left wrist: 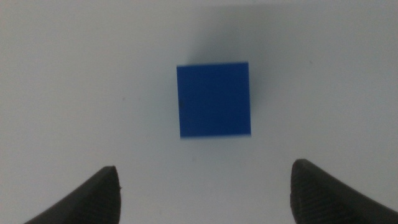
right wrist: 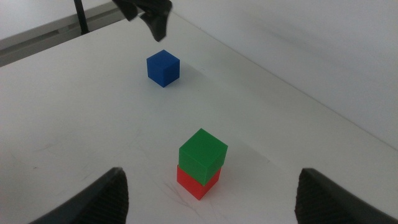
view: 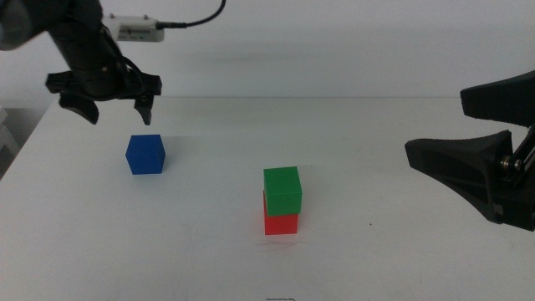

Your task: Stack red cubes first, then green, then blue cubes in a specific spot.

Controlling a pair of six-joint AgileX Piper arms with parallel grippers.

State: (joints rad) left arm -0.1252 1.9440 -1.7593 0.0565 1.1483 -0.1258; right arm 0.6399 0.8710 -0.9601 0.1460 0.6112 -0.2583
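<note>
My left claw (view: pixel 117 100) hangs spread wide, upper left of frame, above the small matte dark blue cube (view: pixel 145 155). Descend square, straddling opposite faces. Green cube (view: pixel 282 190) tops red cube (view: pixel 281 222) at centre. Right claw (view: pixel 489 150) waits, spread.

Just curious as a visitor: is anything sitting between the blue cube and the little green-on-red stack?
Nothing. In the middle view, only bare white table separates the blue cube from the green cube atop the red cube.

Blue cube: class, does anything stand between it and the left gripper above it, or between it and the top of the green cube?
Nothing visible does. The left gripper hangs open above the blue cube, with only air between. Bare white table separates it from the green cube stacked on the red cube. The right gripper waits, open, aside.
</note>
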